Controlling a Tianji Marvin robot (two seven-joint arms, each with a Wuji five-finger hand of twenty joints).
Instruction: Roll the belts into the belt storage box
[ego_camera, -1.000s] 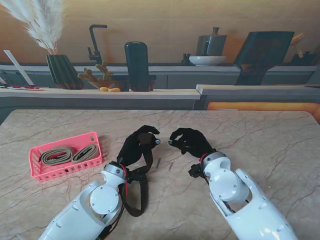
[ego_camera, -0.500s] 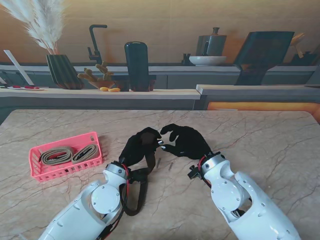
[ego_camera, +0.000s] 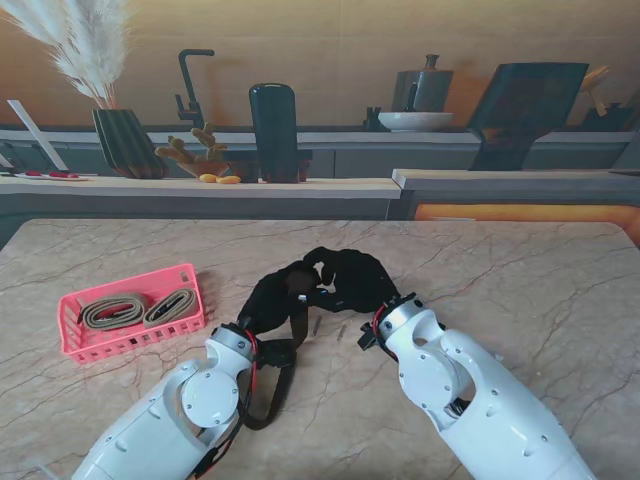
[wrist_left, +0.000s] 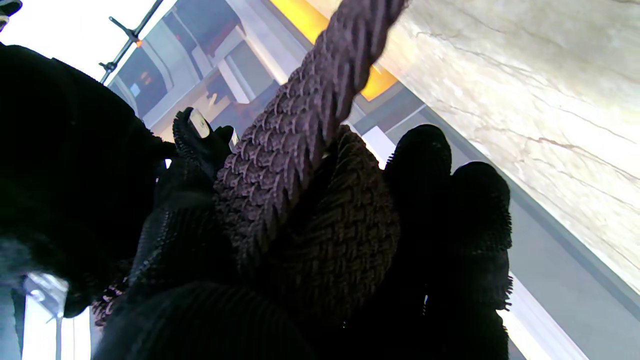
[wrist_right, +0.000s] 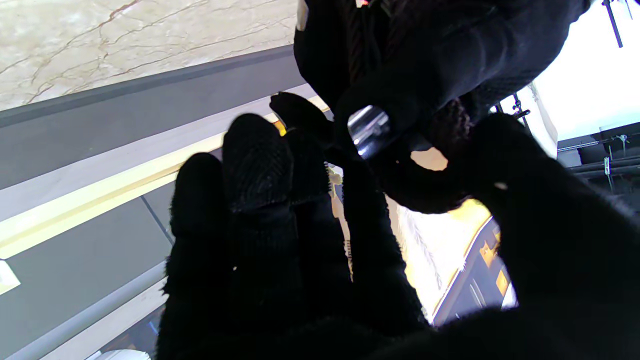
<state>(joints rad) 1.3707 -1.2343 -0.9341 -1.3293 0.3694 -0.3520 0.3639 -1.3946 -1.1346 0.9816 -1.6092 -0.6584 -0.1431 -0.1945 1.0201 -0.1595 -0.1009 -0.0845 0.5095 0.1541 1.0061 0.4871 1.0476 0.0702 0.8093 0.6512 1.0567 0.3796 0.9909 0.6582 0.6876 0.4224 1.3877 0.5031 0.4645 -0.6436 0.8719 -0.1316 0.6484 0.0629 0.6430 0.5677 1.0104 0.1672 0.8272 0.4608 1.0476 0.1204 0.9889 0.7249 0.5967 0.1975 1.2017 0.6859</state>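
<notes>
Over the table's middle the left hand (ego_camera: 283, 292) pinches the dark braided belt (ego_camera: 270, 385) (its tail looping down beside the forearm) while the right hand (ego_camera: 350, 281), fingers curled at the rolled end, is already coiling it, the pink belt storage box (ego_camera: 75, 345) waiting well left.

Dark braided belt (ego_camera: 291, 345): woven strap, draped in a loop hanging down toward the near edge, upper end bunched mid-worktop. Pink slotted storage box (ego_camera: 75, 343), far left on worktop, upright. Inside: two tan belts (ego_camera: 112, 312), rolled flat, side by side.
</notes>
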